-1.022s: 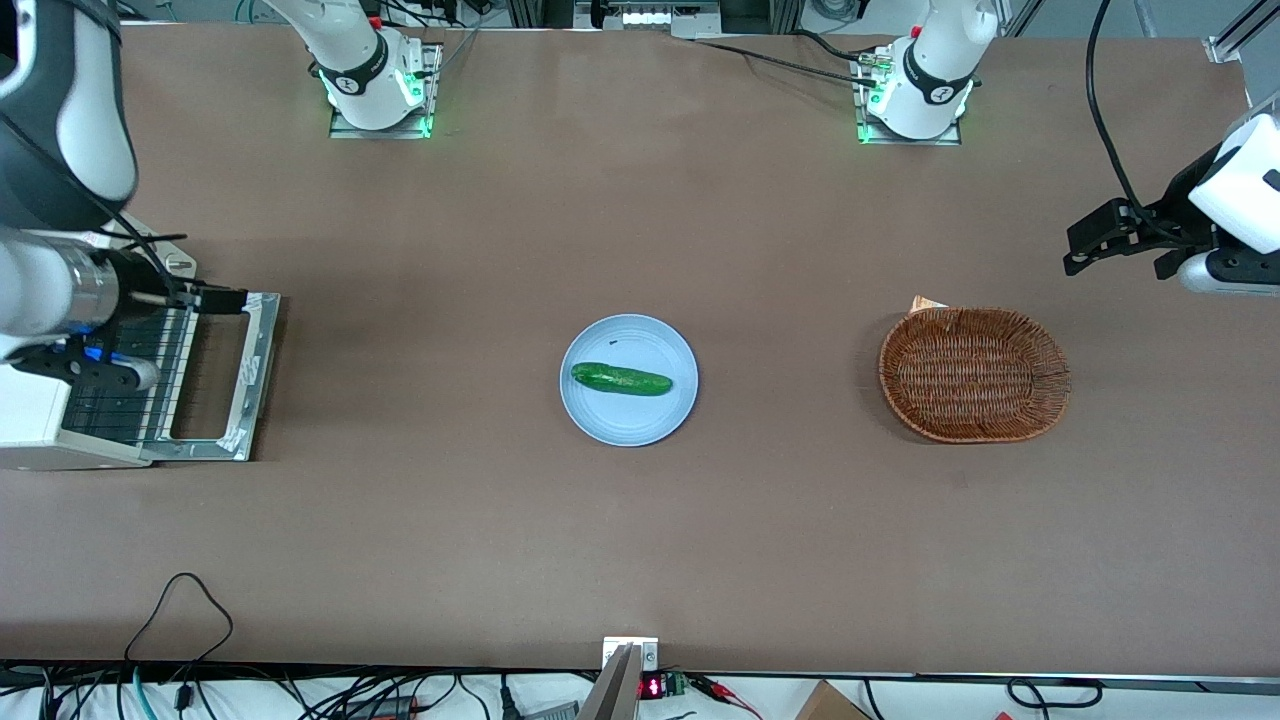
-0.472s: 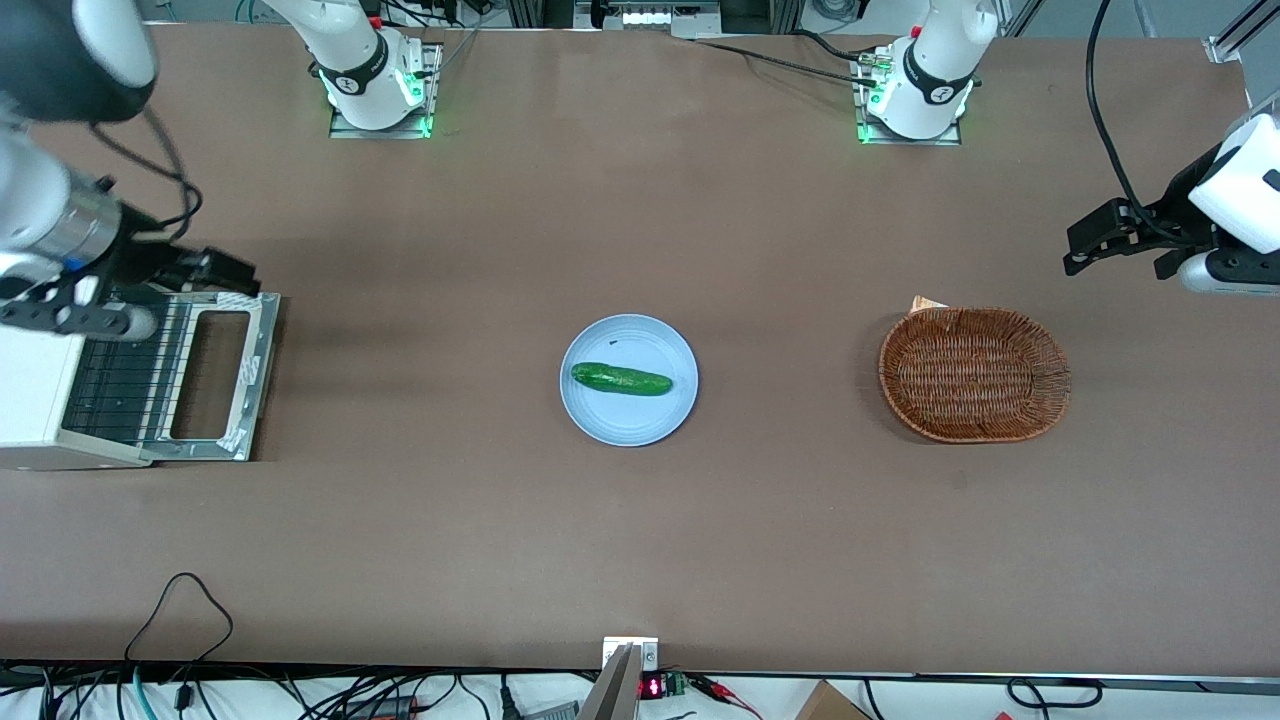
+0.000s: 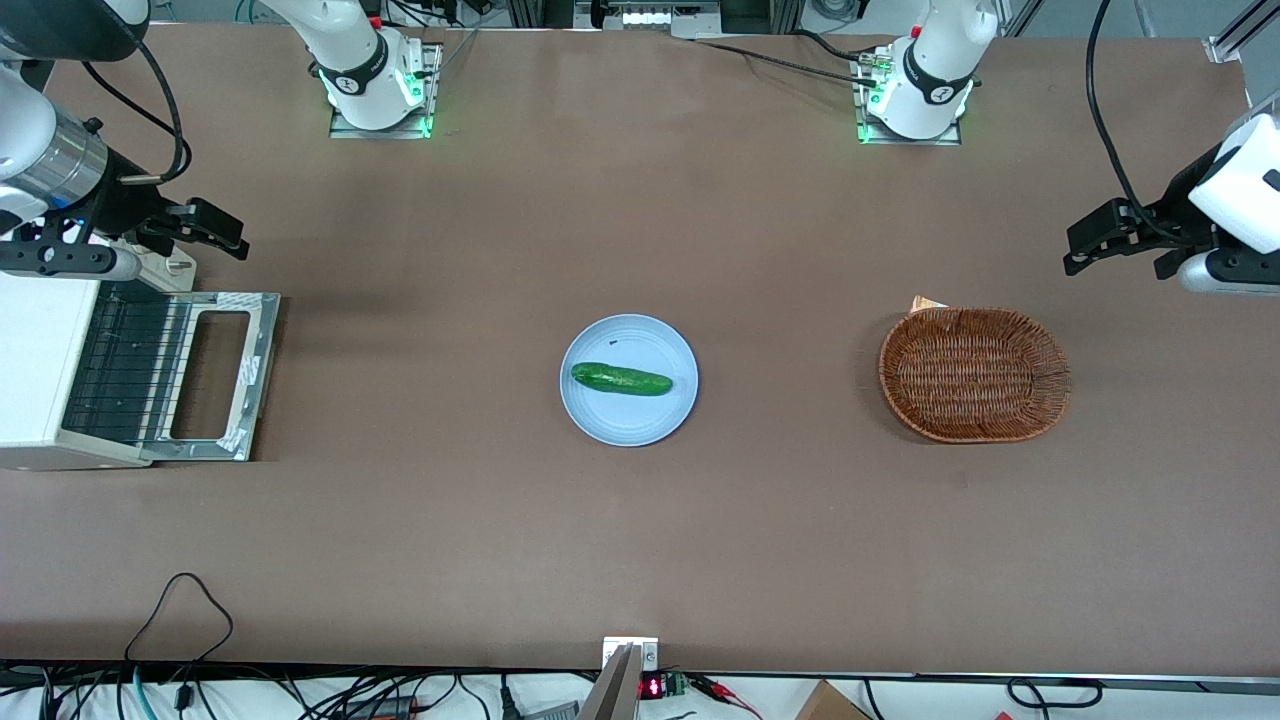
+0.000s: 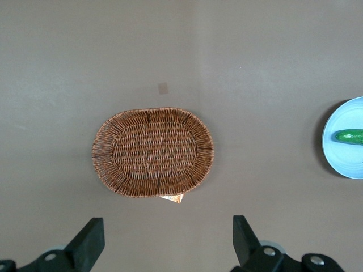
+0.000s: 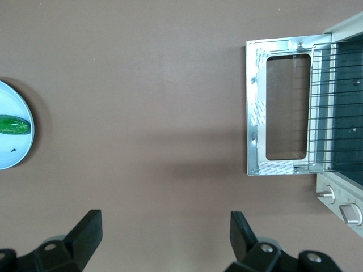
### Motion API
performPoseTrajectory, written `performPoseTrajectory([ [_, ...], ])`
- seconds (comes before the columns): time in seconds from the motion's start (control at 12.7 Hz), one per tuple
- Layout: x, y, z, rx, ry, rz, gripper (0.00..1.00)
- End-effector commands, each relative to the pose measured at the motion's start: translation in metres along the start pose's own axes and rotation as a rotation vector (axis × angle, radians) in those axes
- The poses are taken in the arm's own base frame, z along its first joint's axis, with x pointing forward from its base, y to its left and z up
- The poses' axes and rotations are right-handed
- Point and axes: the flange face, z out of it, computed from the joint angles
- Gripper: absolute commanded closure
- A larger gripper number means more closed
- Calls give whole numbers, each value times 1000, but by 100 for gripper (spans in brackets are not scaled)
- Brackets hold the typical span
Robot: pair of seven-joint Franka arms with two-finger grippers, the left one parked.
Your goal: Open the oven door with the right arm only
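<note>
A cucumber (image 3: 621,379) lies on a blue plate (image 3: 640,425) (mid-table); a wicker basket (image 3: 974,374) sits toward the parked arm's end.

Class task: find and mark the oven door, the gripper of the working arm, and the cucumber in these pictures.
oven door (image 3: 258,375), front view: on its silver frame, lying folded down flat.
gripper (image 3: 232,232), front view: midway between its open fingertips, above the table beside the oven.
cucumber (image 3: 621,380), front view: on its green middle.

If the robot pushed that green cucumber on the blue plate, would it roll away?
The cucumber looks rounded and smooth, so it would probably roll sideways, though the plate rim might stop it. It looks firm, not floppy. The gripper hangs with jaws open, above the table beside the flat-open oven door.
</note>
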Motion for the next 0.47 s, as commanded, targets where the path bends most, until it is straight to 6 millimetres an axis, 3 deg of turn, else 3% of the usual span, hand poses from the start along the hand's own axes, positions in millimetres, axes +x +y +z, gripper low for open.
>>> performPoseTrajectory([
  [0.0, 1, -3, 0, 13, 13, -33, 0],
  [0.39, 12, -5, 0, 9, 14, -26, 0],
])
